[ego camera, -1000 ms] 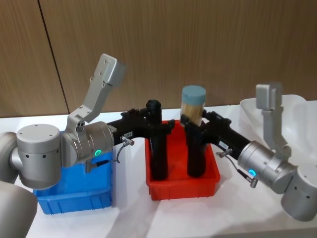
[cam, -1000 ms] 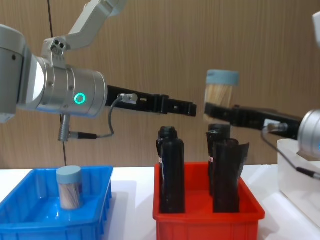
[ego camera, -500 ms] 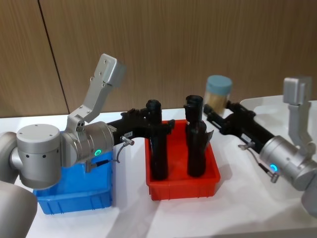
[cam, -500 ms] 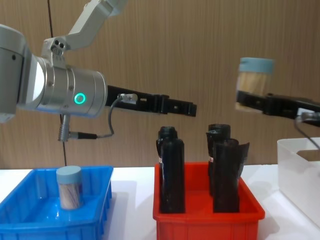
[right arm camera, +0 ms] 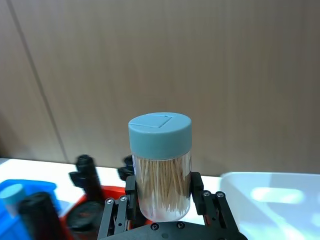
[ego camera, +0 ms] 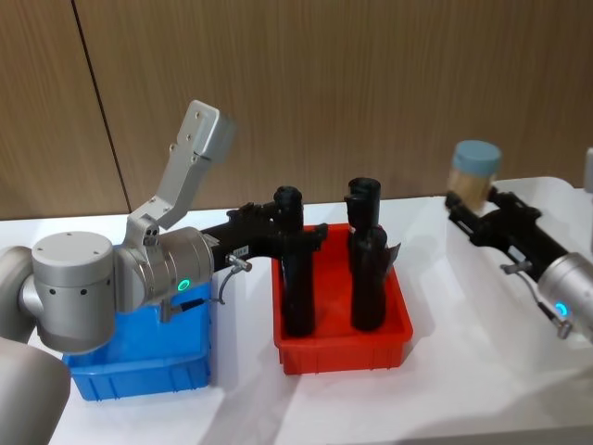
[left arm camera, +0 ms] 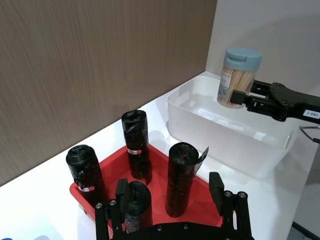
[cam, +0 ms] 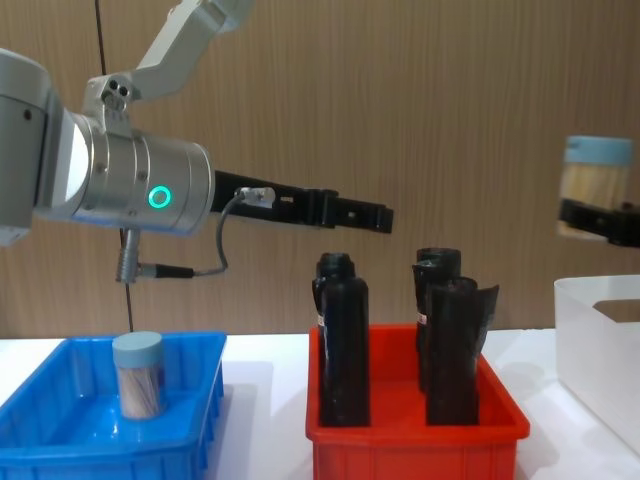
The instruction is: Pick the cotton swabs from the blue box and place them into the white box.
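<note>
My right gripper [ego camera: 465,200] is shut on a clear jar of cotton swabs [ego camera: 473,173] with a pale blue lid. It holds the jar upright in the air, right of the red bin. In the left wrist view this jar [left arm camera: 239,77] hangs over the white box [left arm camera: 260,162]. A second jar of cotton swabs [cam: 138,375] stands in the blue box [cam: 200,437] at the left. My left gripper [left arm camera: 169,197] is open and holds nothing. It hovers above the red bin [left arm camera: 82,197].
The red bin [ego camera: 341,352] in the middle holds several tall rolls of black plastic bags. The white box [cam: 592,335] stands at the far right of the table. A brown wood wall runs behind the table.
My right gripper has carried the jar of cotton swabs to the right, from above the red bin to above the white box. The left arm has stayed still.
</note>
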Controlling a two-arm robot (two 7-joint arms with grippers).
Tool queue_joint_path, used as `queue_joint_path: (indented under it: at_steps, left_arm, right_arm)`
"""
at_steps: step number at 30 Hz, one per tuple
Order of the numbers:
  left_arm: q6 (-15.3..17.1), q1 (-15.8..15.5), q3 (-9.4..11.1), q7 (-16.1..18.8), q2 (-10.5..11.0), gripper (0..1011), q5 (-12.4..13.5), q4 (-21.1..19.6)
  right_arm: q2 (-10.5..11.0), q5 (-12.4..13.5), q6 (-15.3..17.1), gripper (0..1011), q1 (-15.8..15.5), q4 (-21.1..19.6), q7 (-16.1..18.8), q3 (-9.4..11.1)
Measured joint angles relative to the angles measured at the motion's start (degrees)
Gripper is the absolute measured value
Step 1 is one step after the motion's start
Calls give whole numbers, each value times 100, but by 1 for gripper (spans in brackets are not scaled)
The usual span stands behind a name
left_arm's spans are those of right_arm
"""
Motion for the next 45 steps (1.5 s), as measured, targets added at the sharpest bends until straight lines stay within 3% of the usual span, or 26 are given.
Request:
queue_joint_path:
  at_steps: [12,22,37,45]
  left_arm:
    - [0,0,0,0,0,1004,0,0]
    - [0,0,0,0,0,1004,0,0]
    - [0,0,0,0,0,1004,0,0]
    - [0,0,0,0,0,1004,0,0]
  right_arm:
    - [124,-69,140,642,215,515,-198,197]
    - [176,-232,563,641,531,1014,-273,286]
    - [163,-567,1175,642,1048,1806,-182,281]
    - [147,-686,1340,642,1219,2078,-117,256]
